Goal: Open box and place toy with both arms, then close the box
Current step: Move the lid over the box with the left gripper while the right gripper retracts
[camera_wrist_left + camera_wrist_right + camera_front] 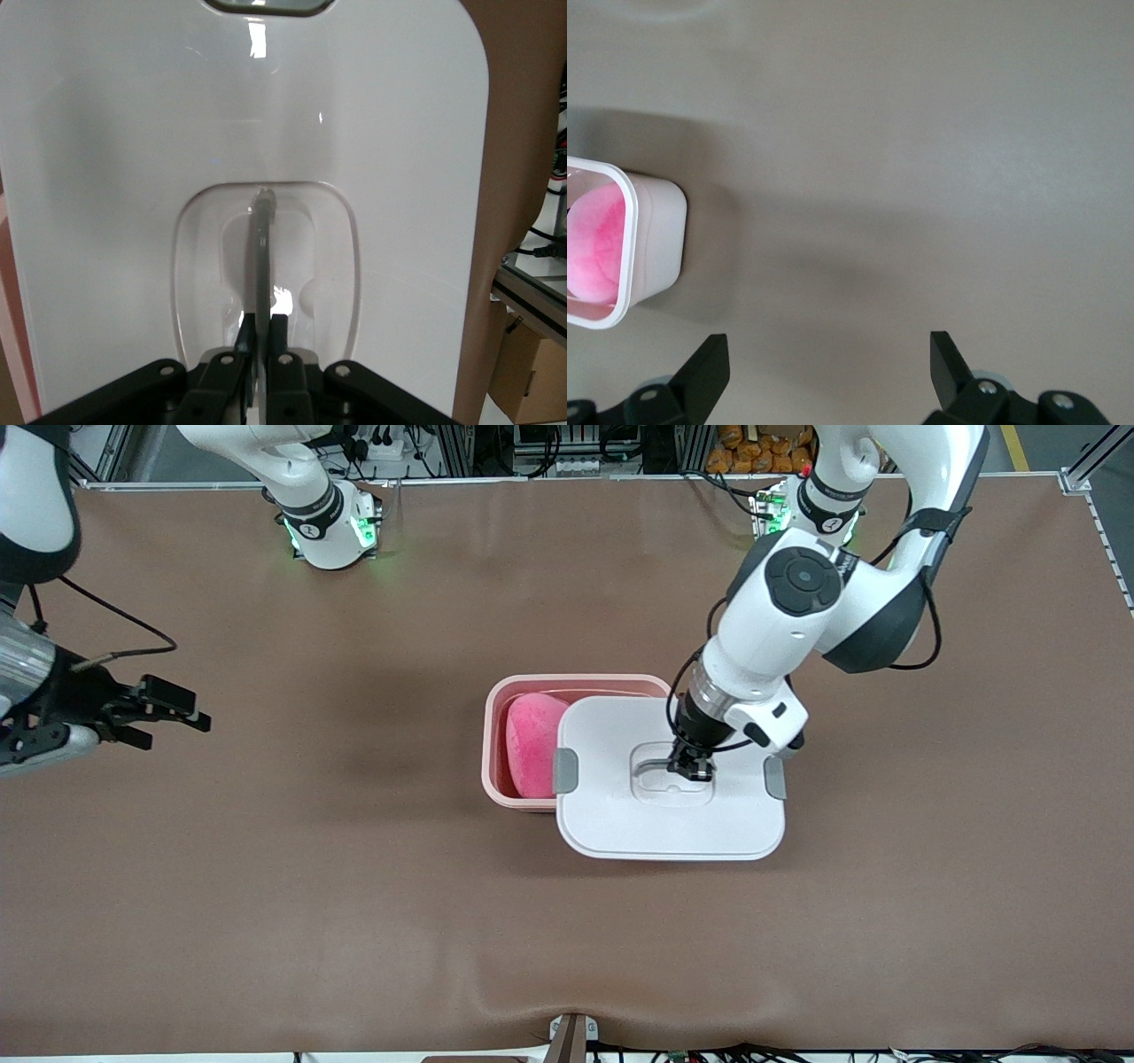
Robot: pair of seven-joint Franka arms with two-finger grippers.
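Note:
The box's pink tub (pixel 493 717) stands mid-table with the hot-pink toy (pixel 534 744) inside it. The white lid (pixel 620 819) with grey side clips (pixel 565 771) covers only the part of the tub toward the left arm's end and overhangs toward the front camera. My left gripper (pixel 689 769) is shut on the thin grey handle (pixel 262 257) in the lid's (pixel 133 177) recess, fingers (pixel 279 328) pinching it. My right gripper (pixel 173 726) hangs open and empty over bare table at the right arm's end. In the right wrist view the tub (pixel 656 239) and toy (pixel 598 239) show off to one side of the gripper (pixel 828 354).
A brown mat (pixel 354 921) covers the table, with wide bare room on every side of the box. A small clamp (pixel 571 1036) sits at the table edge nearest the front camera. A cardboard carton (pixel 527 372) and metal framing show off the table.

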